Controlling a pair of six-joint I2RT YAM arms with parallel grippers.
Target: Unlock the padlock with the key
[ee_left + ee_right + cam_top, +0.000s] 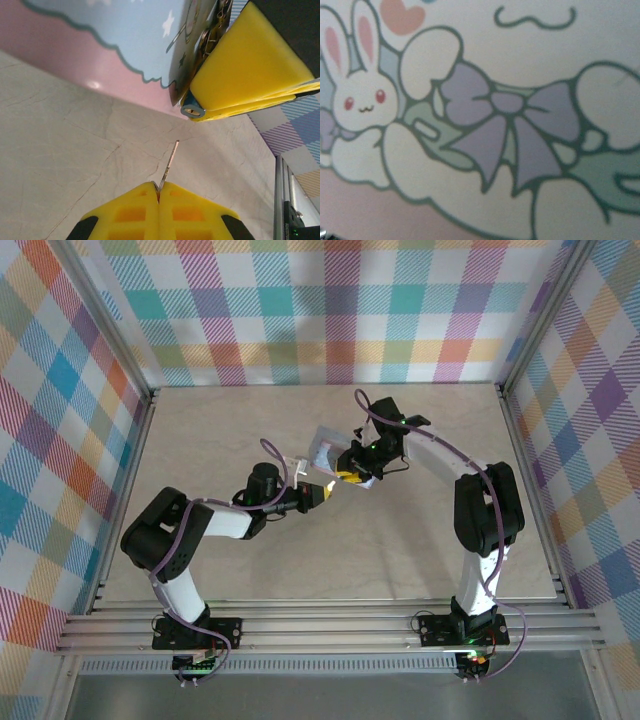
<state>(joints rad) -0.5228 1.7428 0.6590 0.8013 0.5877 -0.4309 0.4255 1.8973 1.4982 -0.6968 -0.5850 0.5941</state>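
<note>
Your left end effector (pixel 158 187) is pinched shut on the key (pixel 170 162), its blade aimed at the padlock (pixel 193 109) just ahead but not touching it. The right end effector (pixel 207 106) looks clamped on that padlock, with the tin (pixel 125 35) right behind it, probably to steady the keyhole for entry.

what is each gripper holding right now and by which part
Left gripper is shut on the key, pinching its head end, with the blade sticking out toward the padlock. Right gripper seems clamped on the padlock, beside the tin.
</note>
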